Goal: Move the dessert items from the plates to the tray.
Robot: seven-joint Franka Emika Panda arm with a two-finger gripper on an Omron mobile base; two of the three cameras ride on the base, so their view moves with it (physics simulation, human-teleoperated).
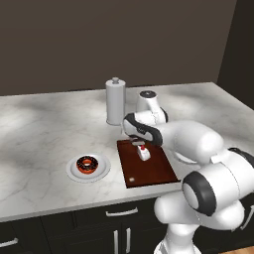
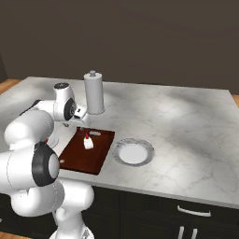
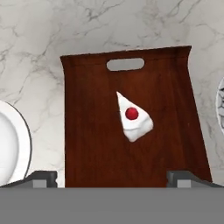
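Gripper: the gripper is hovering above the tray, jaws spread wide and released, gripping nothing; in the hand view its two dark fingertips are rising at the lower left and lower right corners.
Cake piece: the white cake piece with a red top is lying flat on the tray, near its middle, and is sitting between and beyond the two tips, apart from both.
Tray: the dark reddish-brown tray is lying at the near edge of the marble counter, its pale handle slot at one short end.
Donut: the chocolate ring donut is resting in the centre of the left white plate, left of the tray and well apart from the gripper.
Second plate: the right white plate is sitting just beside the tray's right edge, carrying nothing.
Canister: the tall grey canister is standing upright behind the tray, toward the far side.
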